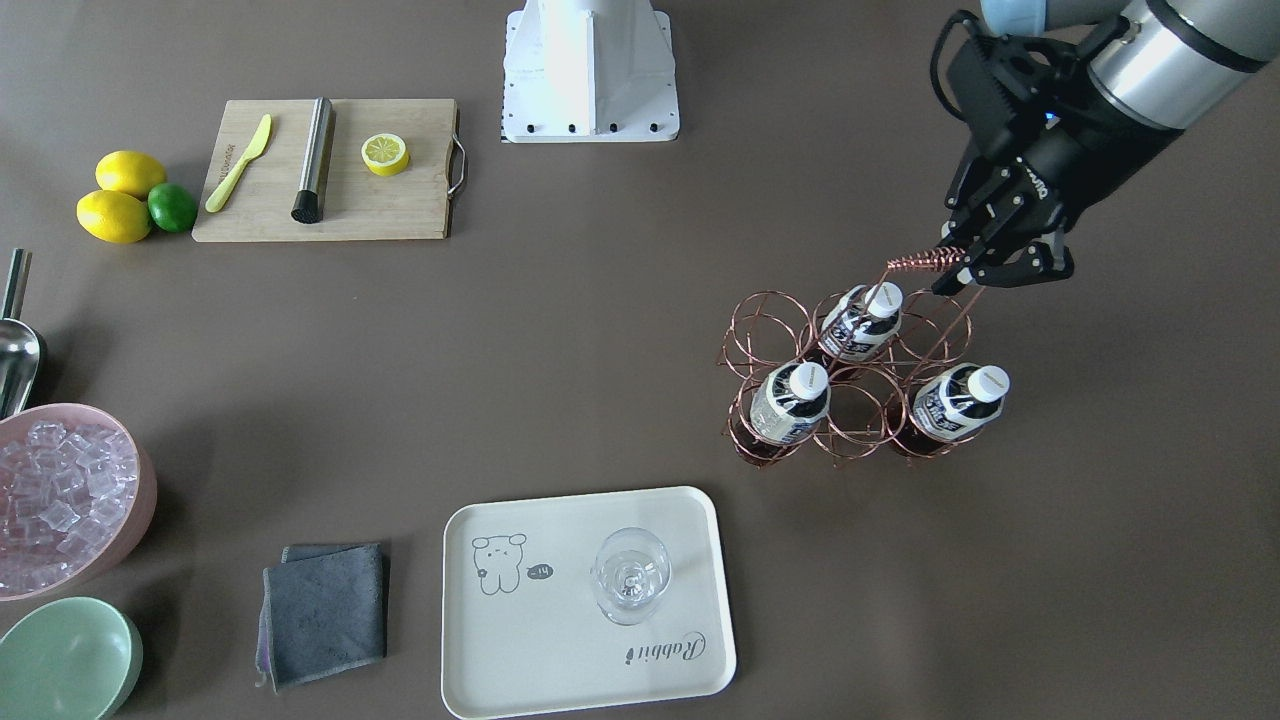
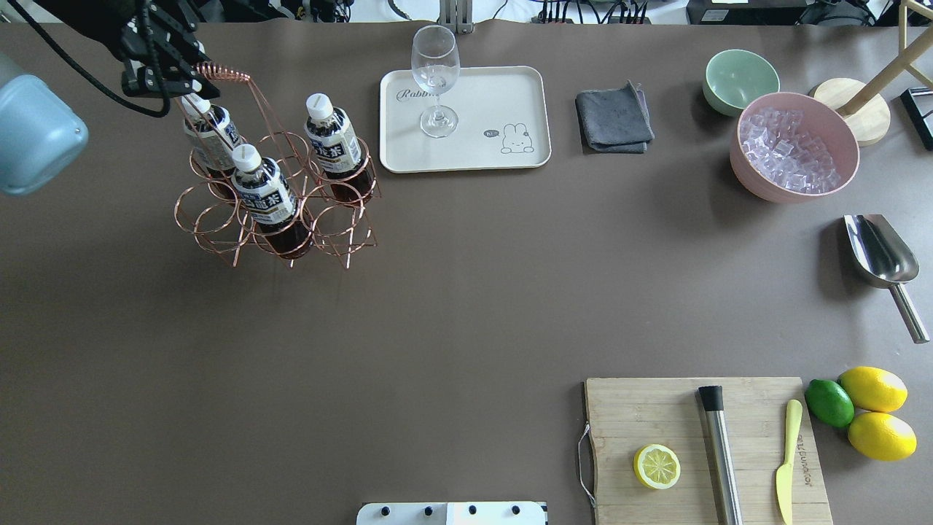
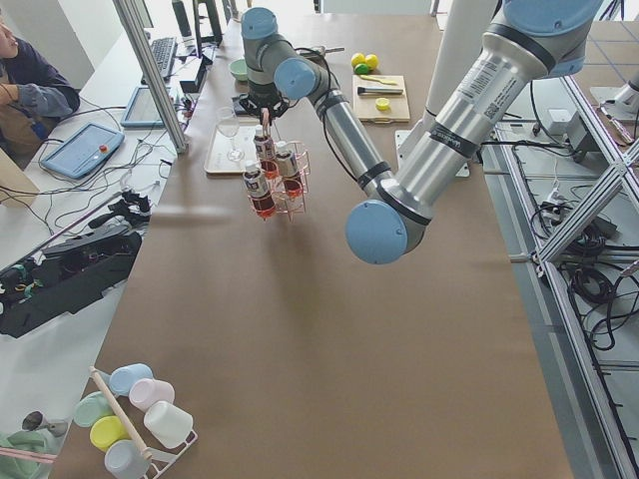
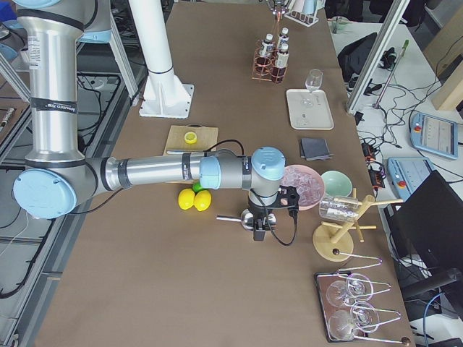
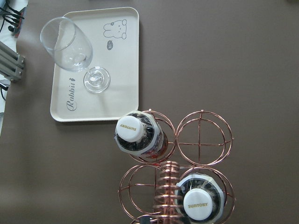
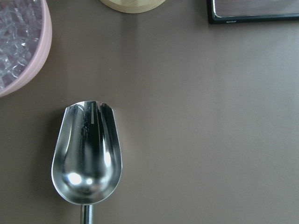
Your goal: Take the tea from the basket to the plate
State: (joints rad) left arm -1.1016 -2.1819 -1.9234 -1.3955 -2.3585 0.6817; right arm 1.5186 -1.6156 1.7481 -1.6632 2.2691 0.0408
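Three tea bottles with white caps stand in the copper wire basket at the table's left end; three also show in the overhead view. My left gripper is above the basket, shut on the end of its coiled handle. The left wrist view looks down on two caps and the coil. The cream plate lies close by, apart from the basket, with a clear glass standing on it. My right gripper hangs over a steel scoop; I cannot tell whether it is open or shut.
A pink tub of ice, a green bowl and a grey cloth lie right of the plate. A cutting board holds a lemon half, a steel rod and a yellow knife, with lemons and a lime beside it.
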